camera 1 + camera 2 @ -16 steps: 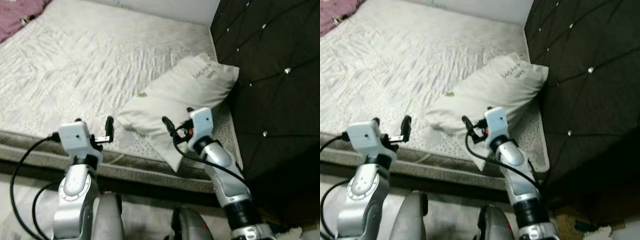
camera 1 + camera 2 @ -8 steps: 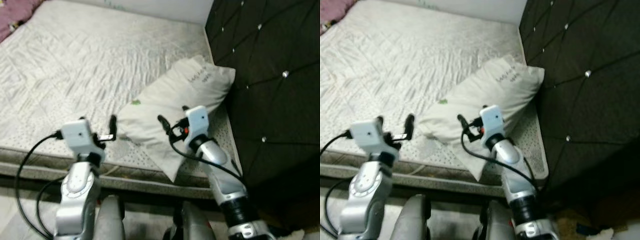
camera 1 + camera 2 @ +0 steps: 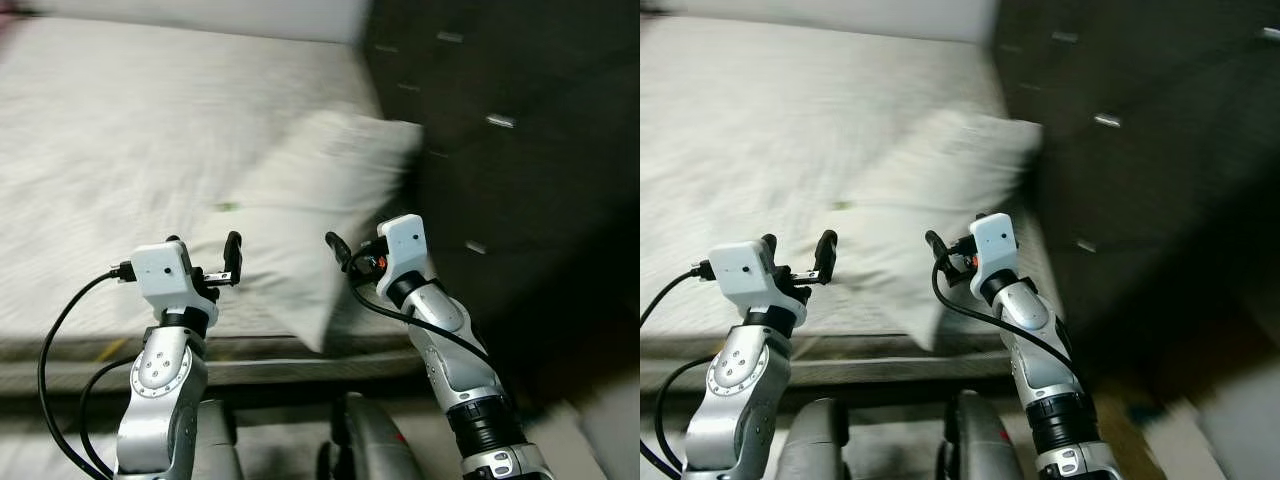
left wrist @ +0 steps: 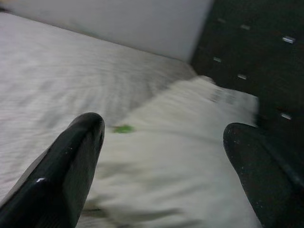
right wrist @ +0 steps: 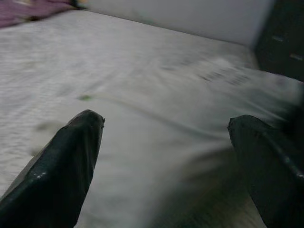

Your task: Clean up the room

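A white pillow (image 3: 322, 196) with a small green mark lies on the grey-white mattress (image 3: 120, 130), its far end against the dark tufted headboard (image 3: 500, 120). Both arms are raised in front of the bed's near edge. My left gripper (image 3: 205, 260) is open and empty, just short of the pillow's near left corner. My right gripper (image 3: 352, 245) is open and empty over the pillow's near right edge. In the left wrist view the pillow (image 4: 180, 156) lies between the spread fingers (image 4: 66, 161). The right wrist view has the pillow (image 5: 171, 142) ahead between its fingers (image 5: 61, 166). All views are motion-blurred.
The bed's dark side rail (image 3: 300, 370) runs across in front of me. The headboard stands as a tall wall on the right. A pale wall (image 4: 123, 23) stands behind the bed. The mattress stretches open to the left of the pillow.
The whole picture has swung and blurred, so the camera has moved; the bed and pillow sit further left in view. Both arms keep their raised pose with fingers spread.
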`<state>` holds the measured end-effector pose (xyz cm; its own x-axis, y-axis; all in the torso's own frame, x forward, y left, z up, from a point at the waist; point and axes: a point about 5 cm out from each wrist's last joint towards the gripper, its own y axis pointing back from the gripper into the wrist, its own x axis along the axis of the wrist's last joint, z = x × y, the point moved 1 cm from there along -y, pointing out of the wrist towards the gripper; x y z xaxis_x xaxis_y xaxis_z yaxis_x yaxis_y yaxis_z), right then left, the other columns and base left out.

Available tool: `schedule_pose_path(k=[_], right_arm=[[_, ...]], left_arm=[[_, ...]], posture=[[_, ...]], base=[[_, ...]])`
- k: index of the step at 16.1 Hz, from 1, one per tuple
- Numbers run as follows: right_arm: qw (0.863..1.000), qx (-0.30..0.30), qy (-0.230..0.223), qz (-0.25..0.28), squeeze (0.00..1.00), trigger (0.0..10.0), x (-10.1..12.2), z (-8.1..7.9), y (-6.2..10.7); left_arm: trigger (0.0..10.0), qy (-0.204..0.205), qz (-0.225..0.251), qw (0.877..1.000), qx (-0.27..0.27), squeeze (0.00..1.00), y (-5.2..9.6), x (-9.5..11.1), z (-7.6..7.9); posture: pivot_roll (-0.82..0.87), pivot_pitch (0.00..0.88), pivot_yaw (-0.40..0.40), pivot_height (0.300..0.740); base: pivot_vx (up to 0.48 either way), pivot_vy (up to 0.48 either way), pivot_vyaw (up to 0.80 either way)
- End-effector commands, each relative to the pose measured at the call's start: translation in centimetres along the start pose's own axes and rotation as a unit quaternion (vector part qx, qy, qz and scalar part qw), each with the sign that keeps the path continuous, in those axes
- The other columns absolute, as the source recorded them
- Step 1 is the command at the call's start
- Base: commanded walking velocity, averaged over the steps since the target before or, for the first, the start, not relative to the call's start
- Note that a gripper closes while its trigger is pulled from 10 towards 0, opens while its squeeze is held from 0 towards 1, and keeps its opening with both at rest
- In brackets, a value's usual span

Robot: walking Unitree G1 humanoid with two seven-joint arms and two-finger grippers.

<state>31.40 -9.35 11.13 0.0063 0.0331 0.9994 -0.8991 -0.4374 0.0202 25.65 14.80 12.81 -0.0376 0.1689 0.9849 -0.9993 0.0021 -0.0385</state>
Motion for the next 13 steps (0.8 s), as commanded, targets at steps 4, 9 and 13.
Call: schedule_pose_path(k=[4, 9, 13], right_arm=[[1.000, -0.009, -0.003, -0.005, 0.00, 10.0, -0.13, 0.40, 0.30], [1.000, -0.001, -0.005, -0.007, 0.00, 10.0, -0.22, 0.12, 0.40], [1.000, 0.002, -0.007, -0.010, 0.00, 10.0, -0.34, 0.07, 0.43]], left_arm=[[10.0, 0.001, -0.004, 1.000, -0.007, 0.00, -0.10, 0.02, 0.48], [10.0, -0.002, -0.006, 1.000, -0.002, 0.00, 0.10, -0.04, 0.36], [10.0, -0.005, -0.007, 1.000, 0.000, 0.00, 0.06, -0.06, 0.35]], posture=[[0.11, 0.080, -0.102, 0.640], [0.11, 0.086, -0.100, 0.621], [0.12, 0.082, -0.103, 0.576]], base=[[0.000, 0.000, -0.16], [0.000, 0.000, 0.00], [0.000, 0.000, 0.00]])
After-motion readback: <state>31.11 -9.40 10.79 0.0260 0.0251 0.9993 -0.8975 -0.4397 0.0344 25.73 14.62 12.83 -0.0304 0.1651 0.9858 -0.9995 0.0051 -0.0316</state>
